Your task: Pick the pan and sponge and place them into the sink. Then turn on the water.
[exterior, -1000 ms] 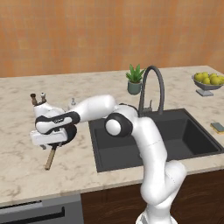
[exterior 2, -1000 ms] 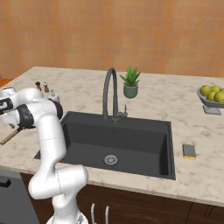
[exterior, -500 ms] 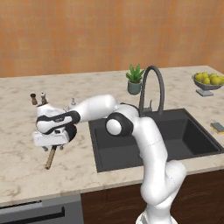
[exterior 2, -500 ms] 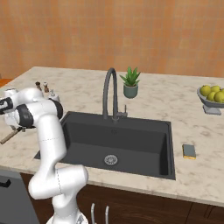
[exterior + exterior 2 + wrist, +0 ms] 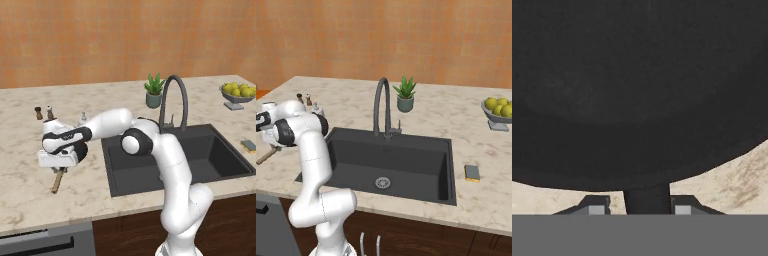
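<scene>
Tool: you see your tool (image 5: 640, 209) down low over the pan, its two tips standing close on either side of the dark stem where the handle meets the bowl. They look open around it, not yet holding the pan by that neck. In the left base view the white hand (image 5: 58, 158) sits over the pan at the left of the table.
Pan: the black pan (image 5: 637, 90) lies right under the hand on the table; from the left base camera you see just its light wooden handle (image 5: 58, 180) poking out toward the table's front edge. From the right base camera the handle's tip (image 5: 266, 155) shows at the far left.
Table: the light marbled table (image 5: 30, 195) carries the pan, well left of the sink.
Sink: the dark basin (image 5: 391, 162) sits recessed in the table, round metal drain (image 5: 382, 182) on its floor — the tall dark arched faucet (image 5: 381, 107) stands at its back rim.
Sponge: the sponge (image 5: 472, 173) lies flat on the table just right of the sink, yellow at the edge, greyish on top, well apart from the pan.
Shakers: small shakers (image 5: 44, 113) stand behind the hand.
Plant: a potted plant (image 5: 405, 94) stands behind the faucet.
Fruit bowl: a bowl of yellow-green fruit (image 5: 499, 112) rests at the far right.
</scene>
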Available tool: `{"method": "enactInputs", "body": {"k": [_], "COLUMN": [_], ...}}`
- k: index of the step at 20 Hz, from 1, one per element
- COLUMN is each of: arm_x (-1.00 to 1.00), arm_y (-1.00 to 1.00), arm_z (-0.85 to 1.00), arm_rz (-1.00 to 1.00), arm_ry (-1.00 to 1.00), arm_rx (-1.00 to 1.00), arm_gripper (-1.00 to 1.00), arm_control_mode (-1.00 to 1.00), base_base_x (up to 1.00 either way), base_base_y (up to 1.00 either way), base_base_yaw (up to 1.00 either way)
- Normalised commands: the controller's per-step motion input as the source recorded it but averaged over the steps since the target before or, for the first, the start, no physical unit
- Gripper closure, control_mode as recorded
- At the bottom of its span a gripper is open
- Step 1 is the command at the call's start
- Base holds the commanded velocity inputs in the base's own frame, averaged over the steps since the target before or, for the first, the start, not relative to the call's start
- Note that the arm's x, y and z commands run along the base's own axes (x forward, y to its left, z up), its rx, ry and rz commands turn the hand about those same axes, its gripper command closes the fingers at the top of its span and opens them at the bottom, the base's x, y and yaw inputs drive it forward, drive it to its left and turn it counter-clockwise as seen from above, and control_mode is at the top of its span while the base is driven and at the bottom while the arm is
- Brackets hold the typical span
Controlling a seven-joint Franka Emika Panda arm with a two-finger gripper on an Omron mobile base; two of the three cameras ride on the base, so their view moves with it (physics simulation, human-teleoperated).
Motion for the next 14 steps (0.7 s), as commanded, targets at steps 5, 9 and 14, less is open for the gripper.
{"method": "enactInputs", "body": {"k": [5,9,14], "arm_x": [0.03,0.11,0.00], "arm_y": [-0.34,-0.54,-0.63], "arm_z": [-0.20,0.27,0.62], "arm_rz": [-0.11,-0.25,-0.42], "arm_ry": [-0.16,-0.14,-0.08], "arm_rx": [-0.01,0.00,0.00], "arm_gripper": [1.00,1.00,1.00], "arm_control_mode": [-1.00,-1.00,-1.00], "base_base_x": [0.00,0.00,0.00], "base_base_y": [0.00,0.00,0.00], "base_base_yaw": [0.00,0.00,0.00]}}
